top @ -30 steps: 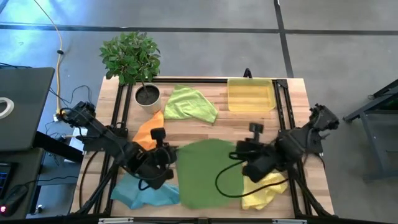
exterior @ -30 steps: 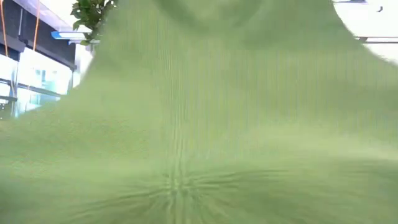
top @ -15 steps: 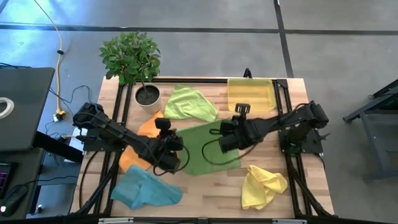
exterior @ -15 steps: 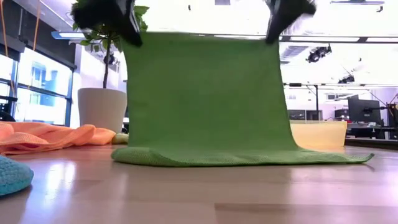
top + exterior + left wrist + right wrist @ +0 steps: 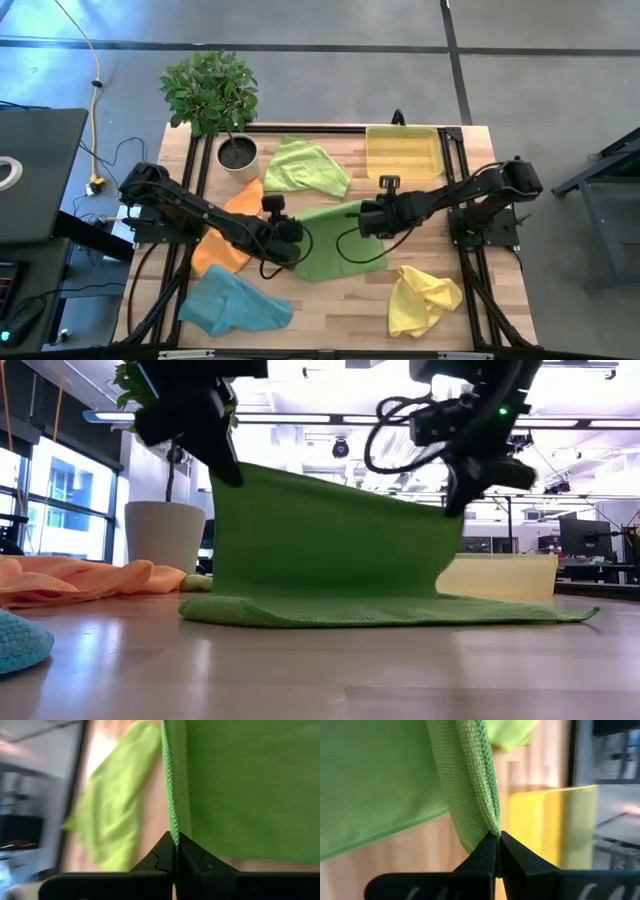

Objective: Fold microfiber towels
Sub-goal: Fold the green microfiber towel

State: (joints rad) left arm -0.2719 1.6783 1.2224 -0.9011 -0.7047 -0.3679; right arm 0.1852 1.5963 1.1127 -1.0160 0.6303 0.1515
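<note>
While both arms are reaching in over the middle of the table, the left gripper (image 5: 283,232) and the right gripper (image 5: 368,217) are each pinching a corner of the same green towel (image 5: 330,245). Nearest the table's front edge, the light blue towel (image 5: 232,303) is lying crumpled below and to the outer side of the left gripper, and the yellow towel (image 5: 423,299) is lying bunched beside the right arm, well apart from its fingers. Between the two grippers, the green towel is hanging like a curtain from the clenched fingers, its held edge sloping down toward the right gripper, while its lower part is resting flat on the wooden table (image 5: 330,310). In the wrist views, each pair of dark fingertips is closing tight on the towel's stitched edge. Just beyond the left gripper, the orange towel (image 5: 228,232) is lying partly under that arm. Farther back, the lime green towel (image 5: 305,167) is sitting crumpled near the potted plant (image 5: 213,105), and the yellow tray (image 5: 403,153) is standing beyond the right gripper at the table's far edge.
</note>
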